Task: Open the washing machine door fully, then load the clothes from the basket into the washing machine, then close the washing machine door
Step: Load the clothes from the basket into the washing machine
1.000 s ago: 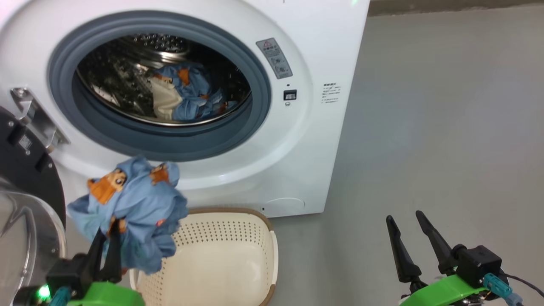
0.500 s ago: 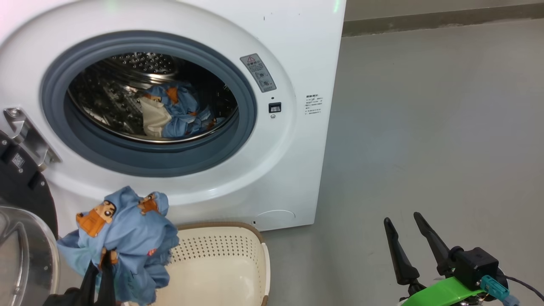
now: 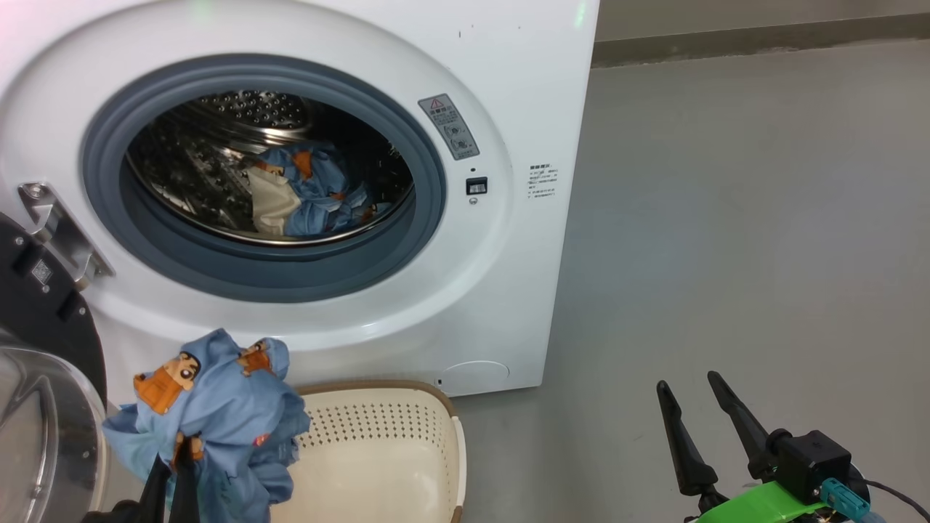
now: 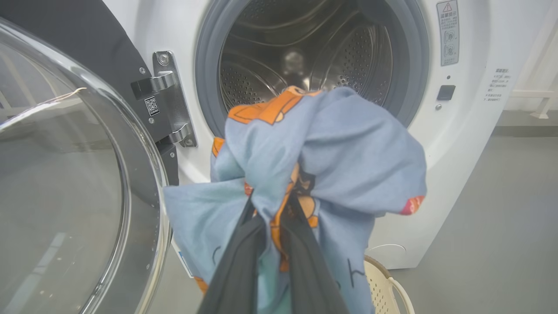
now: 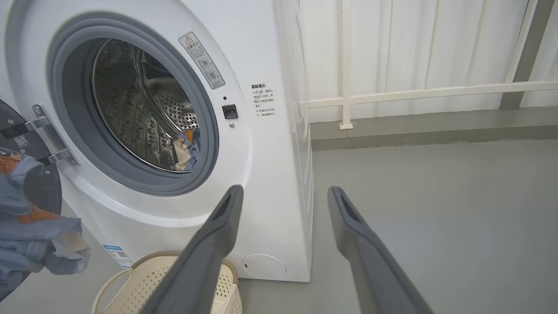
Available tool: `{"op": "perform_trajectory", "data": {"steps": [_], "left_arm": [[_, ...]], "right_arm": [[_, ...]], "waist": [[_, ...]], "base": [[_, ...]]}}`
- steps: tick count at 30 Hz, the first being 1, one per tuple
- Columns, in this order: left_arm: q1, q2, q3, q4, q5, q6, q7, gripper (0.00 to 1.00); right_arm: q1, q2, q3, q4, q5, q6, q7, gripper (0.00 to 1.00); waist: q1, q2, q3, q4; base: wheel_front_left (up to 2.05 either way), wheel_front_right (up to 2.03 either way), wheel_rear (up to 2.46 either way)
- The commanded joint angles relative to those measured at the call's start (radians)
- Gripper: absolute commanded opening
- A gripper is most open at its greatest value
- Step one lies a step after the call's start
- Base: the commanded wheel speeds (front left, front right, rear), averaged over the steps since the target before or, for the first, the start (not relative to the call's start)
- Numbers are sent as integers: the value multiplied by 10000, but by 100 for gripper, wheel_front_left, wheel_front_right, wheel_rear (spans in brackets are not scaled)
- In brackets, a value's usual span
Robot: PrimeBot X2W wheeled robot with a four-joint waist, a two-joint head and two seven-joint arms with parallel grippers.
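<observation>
Head view, starting at the left edge: the washing machine door [image 3: 33,407] stood swung open. Its clear glass bowl faced the camera and its black rim hung from the steel hinge [image 3: 62,229]. Just right of it, the left gripper [image 3: 173,468] rose from the bottom edge, its two dark fingers pinched narrow on a blue garment [image 3: 218,407] printed with orange-brown figures. The cloth bunched above the fingertips, in front of the left part of the basket [image 3: 407,450] and below the machine's opening. The cream basket sat on the grey floor [image 3: 726,218], close against the front of the washing machine [image 3: 501,290].

Inside the steel drum [image 3: 218,145], ringed by the grey-blue seal [image 3: 429,211], more clothes [image 3: 312,196] lay heaped: blue cloth with orange patches and a cream piece.

Further right, well apart from the machine, the right gripper [image 3: 689,381] pointed up from the lower corner. Its jaws were spread wide and held nothing.

In the left wrist view the garment covered the fingertips and hung before the drum's mouth, with the door glass at the left. In the right wrist view the garment hung above and left of the basket, apart from its rim. A white railing [image 5: 344,65] stood behind the machine.
</observation>
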Motion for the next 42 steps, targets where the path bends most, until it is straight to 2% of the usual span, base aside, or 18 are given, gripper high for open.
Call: {"op": "perform_trajectory", "data": {"steps": [1,10,20,28,42], "left_arm": [[-233,103,369,-247,20,46,-66,0],[-351,56,387,-235,25,-71,-67,0],[-1014,-112,405,-87,21,-298,-67,0],[-2466,-66,538,467,79,-723,-67,0],[-5681,489,1077,1326,420,-1333,-67,0]], "right_arm": [[-158,-18,249,-268,-1,16,-48,100],[-140,-18,223,-310,41,16,-48,100],[-347,-18,235,-378,98,16,-48,100],[-660,-18,325,-451,102,16,-48,100],[-1225,-18,473,-509,173,16,-48,100]], "waist": [[0,0,9,9],[0,0,212,14],[0,0,984,-26],[0,0,1818,-132],[0,0,2745,-571]], "base": [[0,0,0],[0,0,0],[0,0,0],[0,0,0],[0,0,0]]}}
